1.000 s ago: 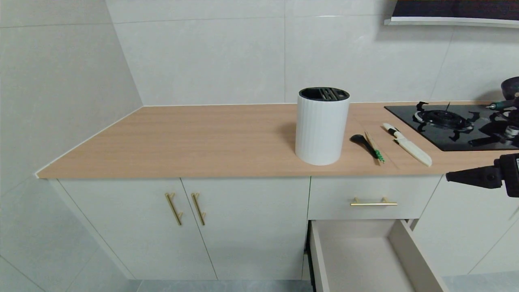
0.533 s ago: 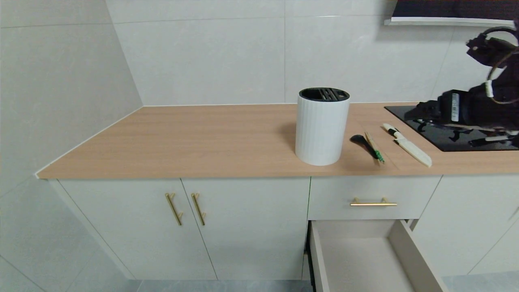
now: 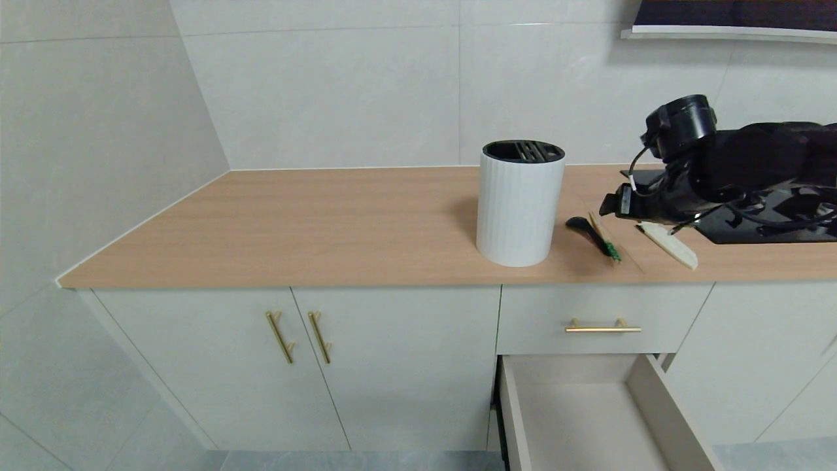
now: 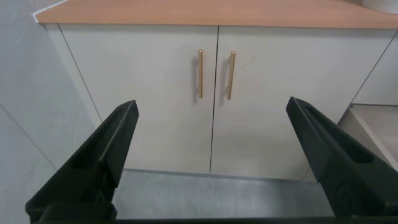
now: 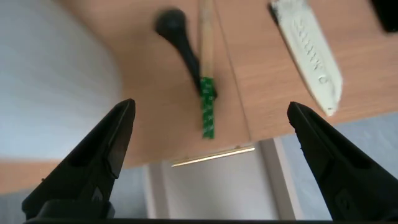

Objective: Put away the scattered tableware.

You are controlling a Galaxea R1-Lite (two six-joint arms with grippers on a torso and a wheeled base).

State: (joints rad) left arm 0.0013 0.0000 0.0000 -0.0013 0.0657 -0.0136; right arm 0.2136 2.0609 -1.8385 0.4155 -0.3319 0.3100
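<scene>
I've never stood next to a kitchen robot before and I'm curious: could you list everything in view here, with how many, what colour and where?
Utensil holder: one, white with a black slotted top, upright on the countertop.
Spoon: one, black, on the counter to the right of the holder.
Chopsticks: apparently one pair, pale wood with green ends, lying against the spoon.
Knife: one, cream, to the right of the chopsticks, partly hidden by the right arm.
Countertop: one, light wood.
Hob: one, black, at the counter's right end.
Cabinet doors: two, pale with gold handles, under the counter.
Upper drawer: one, pale, shut.
Lower drawer: one, pale, pulled open.
Left gripper: black, open, low in front of the cabinet doors.
Right gripper: black, open, above the spoon and chopsticks.
</scene>
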